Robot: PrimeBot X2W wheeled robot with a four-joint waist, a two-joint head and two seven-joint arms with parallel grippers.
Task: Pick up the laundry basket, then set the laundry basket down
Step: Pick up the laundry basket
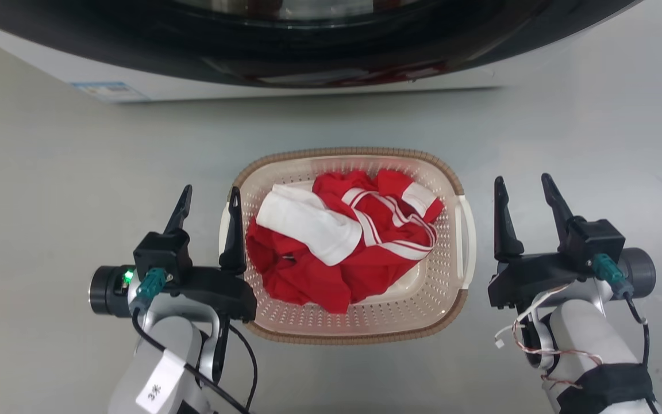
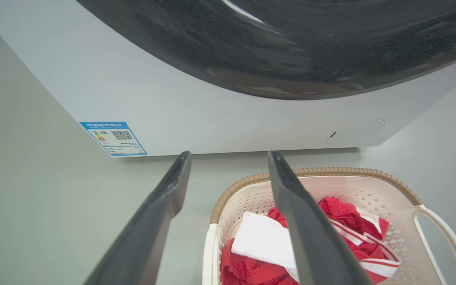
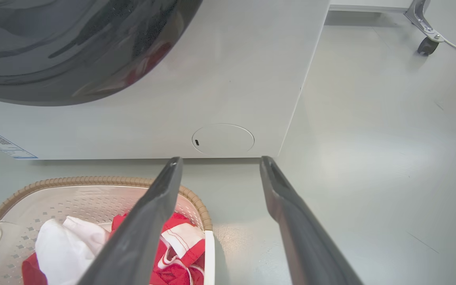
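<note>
Where the cream perforated plastic laundry basket [image 1: 441, 287] with brown woven-look rim is set on the grey floor [image 1: 49, 201], it is flanked by the left gripper [image 1: 211, 188] and right gripper [image 1: 522, 177], jaws spread wide, empty.

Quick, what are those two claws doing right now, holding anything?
Left claw: open, empty, at the left handle of the laundry basket.
Right claw: open, empty, beside it.

Floor [image 1: 49, 201]: laundry basket [image 1: 443, 287], seemingly washer [image 2: 220, 118].

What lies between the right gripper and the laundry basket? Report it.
Bare grey floor, seen in the head view, between right gripper and laundry basket.
</note>
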